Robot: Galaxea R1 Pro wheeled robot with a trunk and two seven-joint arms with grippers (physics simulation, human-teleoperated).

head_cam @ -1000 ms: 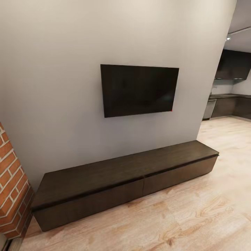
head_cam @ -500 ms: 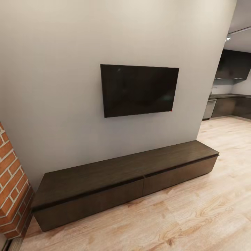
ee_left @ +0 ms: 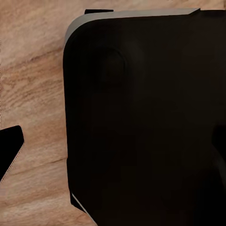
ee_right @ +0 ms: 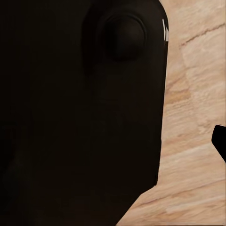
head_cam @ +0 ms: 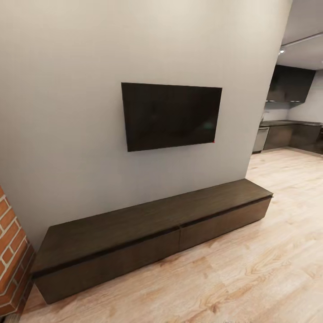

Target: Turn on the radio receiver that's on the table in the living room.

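The radio receiver and the glossy grey table are out of view. I face a pale grey wall [head_cam: 67, 112] of the living room, above a light wood floor [head_cam: 251, 273]. In the left wrist view a dark pointed tip [ee_left: 10, 150], probably one of my left gripper's fingers, hangs over the floor beside a large black rounded body [ee_left: 141, 117] of the robot. The right wrist view holds a similar dark tip [ee_right: 221, 143] beside the same kind of black body [ee_right: 80, 108]. Too little of either gripper shows to tell how the jaws stand.
A black wall-mounted screen [head_cam: 171, 115] hangs above a long dark wooden bench [head_cam: 148, 224] along the wall. A red brick column [head_cam: 9, 251] stands at the lower left. Past the wall's right end the floor runs on to a dark kitchen [head_cam: 287, 130].
The whole head view has shifted a little left, so the camera has moved; more of the kitchen opening shows at the right, less brick at the left.
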